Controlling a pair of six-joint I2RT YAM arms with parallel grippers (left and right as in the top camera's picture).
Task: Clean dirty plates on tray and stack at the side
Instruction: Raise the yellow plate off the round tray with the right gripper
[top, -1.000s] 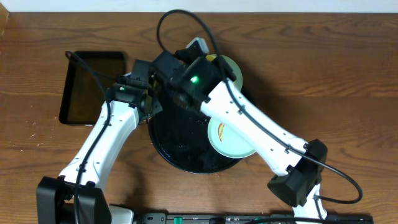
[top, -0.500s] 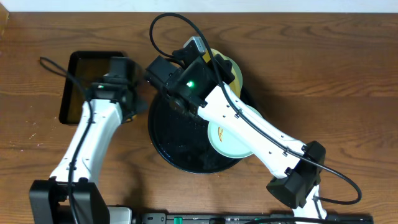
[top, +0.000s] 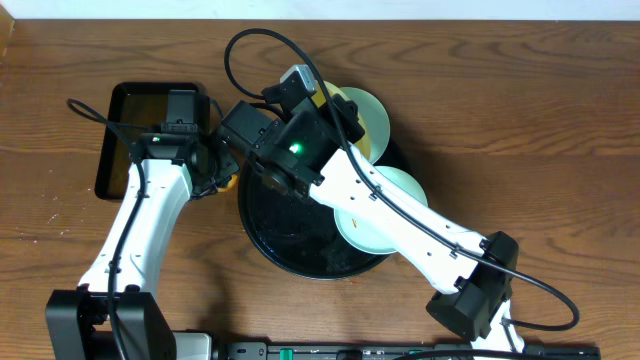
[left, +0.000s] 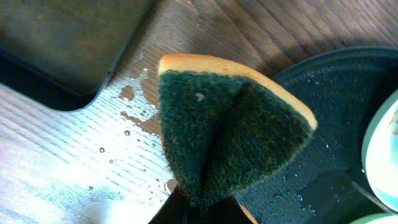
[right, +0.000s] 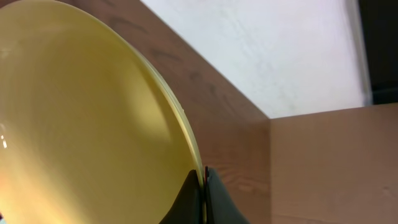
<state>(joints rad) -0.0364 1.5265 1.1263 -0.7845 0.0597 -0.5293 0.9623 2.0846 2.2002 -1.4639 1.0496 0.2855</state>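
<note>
My right gripper (right: 203, 180) is shut on the rim of the pale yellow plate (right: 93, 124) and holds it tilted on edge. From above, that plate (top: 368, 118) shows over the back of the round black tray (top: 275, 235). A mint plate (top: 385, 215) lies on the tray's right side, half under my right arm. My left gripper (left: 202, 208) is shut on a folded green and yellow sponge (left: 230, 130). From above, the sponge (top: 228, 182) hangs just left of the tray's rim.
A rectangular black tray (top: 130, 150) lies at the left, close to my left wrist. Water drops (left: 134, 115) dot the wood between the two trays. A black cable (top: 240, 60) loops over the back of the table.
My left gripper has swung left with the sponge, off the round tray toward the rectangular one. My right gripper has shifted slightly left with the yellow plate.
</note>
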